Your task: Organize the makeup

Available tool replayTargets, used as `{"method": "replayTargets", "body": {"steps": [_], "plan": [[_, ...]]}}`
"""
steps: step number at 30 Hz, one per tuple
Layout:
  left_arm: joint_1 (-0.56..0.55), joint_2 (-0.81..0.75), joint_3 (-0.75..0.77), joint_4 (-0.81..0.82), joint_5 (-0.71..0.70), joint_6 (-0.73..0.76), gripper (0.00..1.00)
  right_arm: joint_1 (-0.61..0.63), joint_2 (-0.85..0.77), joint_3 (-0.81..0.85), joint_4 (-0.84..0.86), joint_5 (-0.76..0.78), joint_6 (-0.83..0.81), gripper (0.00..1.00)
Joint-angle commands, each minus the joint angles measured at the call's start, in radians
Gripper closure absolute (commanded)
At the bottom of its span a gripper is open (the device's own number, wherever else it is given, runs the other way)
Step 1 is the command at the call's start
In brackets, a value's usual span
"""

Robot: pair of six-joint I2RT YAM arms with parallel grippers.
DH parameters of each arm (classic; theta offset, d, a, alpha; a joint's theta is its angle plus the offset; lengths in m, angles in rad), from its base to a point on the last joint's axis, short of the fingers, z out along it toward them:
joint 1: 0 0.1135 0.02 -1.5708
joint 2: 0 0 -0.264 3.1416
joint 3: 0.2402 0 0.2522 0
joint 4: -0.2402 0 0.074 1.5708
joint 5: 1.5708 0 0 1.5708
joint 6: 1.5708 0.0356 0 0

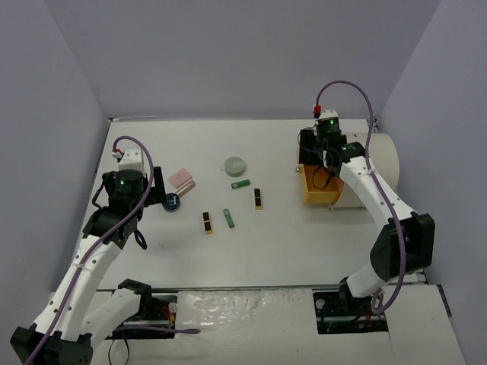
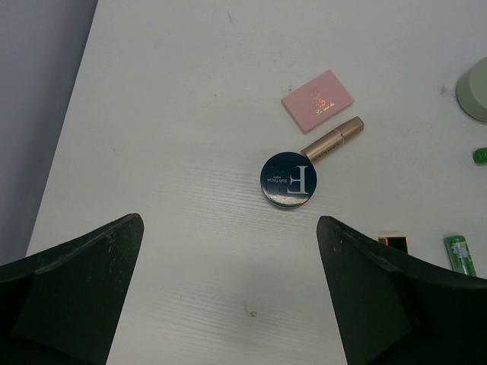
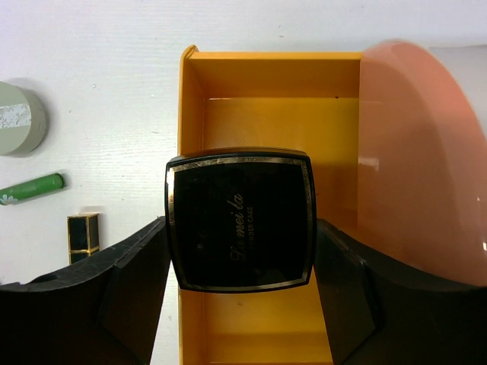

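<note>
Your right gripper (image 3: 243, 251) pinches the square black gold-trimmed compact (image 3: 240, 217) over the open orange plastic drawer (image 3: 266, 106), seemingly not yet down, so lower, then release; your left gripper (image 2: 228, 220) hangs wide open, empty.

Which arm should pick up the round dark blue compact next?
Left. The left gripper, open, faces the round dark blue compact; the right gripper is shut on a square black compact over the orange drawer.
</note>
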Motion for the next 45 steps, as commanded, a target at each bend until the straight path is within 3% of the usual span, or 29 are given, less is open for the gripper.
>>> {"method": "replayTargets", "body": {"steps": [1,9,30,35,41,45], "plan": [[0.007,0.002,0.043,0.036,-0.007,-0.012,0.03,-0.006,0.009,0.010,0.051,0.045,0.015,0.67],[0.007,0.002,0.043,0.037,-0.005,-0.012,0.03,-0.006,0.021,0.003,0.056,0.044,0.060,0.55],[0.007,-0.001,0.043,0.036,-0.005,-0.012,0.03,-0.004,0.005,0.017,0.073,-0.254,0.013,0.58],[0.007,0.000,0.044,0.034,-0.006,-0.012,0.03,-0.006,-0.012,0.019,0.073,-0.187,0.006,0.58],[0.007,-0.001,0.043,0.034,-0.005,-0.012,0.03,-0.006,-0.036,0.002,0.073,0.002,0.020,0.56],[0.007,0.001,0.044,0.035,-0.007,-0.012,0.03,-0.007,-0.037,-0.008,0.066,0.031,0.054,0.54]]}}
